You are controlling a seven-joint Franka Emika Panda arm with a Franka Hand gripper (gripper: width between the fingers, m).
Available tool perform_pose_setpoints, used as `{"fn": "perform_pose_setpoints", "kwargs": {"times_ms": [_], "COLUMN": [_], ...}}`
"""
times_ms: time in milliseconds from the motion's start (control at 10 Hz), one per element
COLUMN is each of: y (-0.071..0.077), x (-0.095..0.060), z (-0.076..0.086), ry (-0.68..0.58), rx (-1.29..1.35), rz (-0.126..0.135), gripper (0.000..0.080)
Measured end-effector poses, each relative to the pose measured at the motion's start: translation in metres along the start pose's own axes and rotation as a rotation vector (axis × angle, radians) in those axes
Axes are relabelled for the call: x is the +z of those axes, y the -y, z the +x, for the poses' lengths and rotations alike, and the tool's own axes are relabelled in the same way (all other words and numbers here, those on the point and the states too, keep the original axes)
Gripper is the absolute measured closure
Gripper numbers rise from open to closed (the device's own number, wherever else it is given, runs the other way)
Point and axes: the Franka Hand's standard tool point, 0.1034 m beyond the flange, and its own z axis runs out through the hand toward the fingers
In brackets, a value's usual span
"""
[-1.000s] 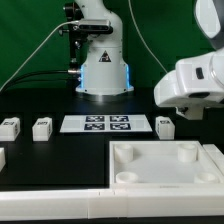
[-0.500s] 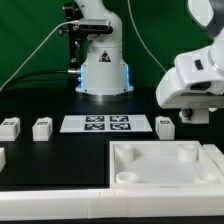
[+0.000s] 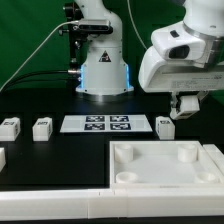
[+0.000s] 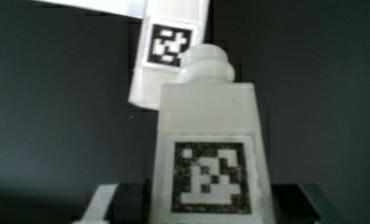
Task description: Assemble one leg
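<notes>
**Leg and fingers in the grasp.** The leg (image 3: 165,126) is raised off the black counter (image 3: 60,165) by the fingers (image 3: 181,103). It sits between them. The gripper holds it. Its tagged face is toward the wrist camera, which probably keeps the tag readable and leaves its long sides to the pinch.

In the wrist view the leg (image 4: 207,150) fills the middle of the picture, its tag near the camera and its narrower peg end pointing away. This suggests the hand already has the leg in its grip and is carrying it above the counter.

To the leg's left in the exterior view lies the marker board (image 3: 108,124). Farther out along the same row lie two more legs (image 3: 42,127) (image 3: 10,127), well apart from one another, presumably so that each can be approached alone. On the camera's side of the fingers is the large socketed panel (image 3: 130,178), its round sockets facing up to receive the pegs. The arm's base (image 3: 103,65) stands behind the marker board.

**Limits of view.**
- Just where the fingers press on the leg cannot be told. The white hand covers most of them in the exterior view, and the pale shapes flanking the leg in the wrist view are too blurred to identify.
- A white tagged strip beyond the leg's peg end in the wrist view may be the marker board, but this is uncertain.
- A further white part (image 3: 2,157) is cut off at the exterior view's left edge.
- The panel's near edge is cropped.
</notes>
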Motion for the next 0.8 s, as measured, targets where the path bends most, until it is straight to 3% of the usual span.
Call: {"fn": "perform_pose_setpoints", "kwargs": {"times_ms": [100, 400, 500, 600, 700, 800], "y": [-0.002, 0.0, -0.001, -0.014, -0.025, -0.028], "x": [-0.013, -0.013, -0.019, -0.026, -0.031, -0.044], "z": [0.007, 0.016, 0.025, 0.025, 0.025, 0.039], "ry": [0.019, -0.067, -0.183, -0.273, -0.245, -0.272], "rx": [-0.016, -0.017, -0.038, -0.056, -0.066, -0.091], "rz": [-0.001, 0.008, 0.017, 0.018, 0.013, 0.011], "gripper": [0.0505, 0.0505, 0.0505, 0.0505, 0.0505, 0.0505]}}
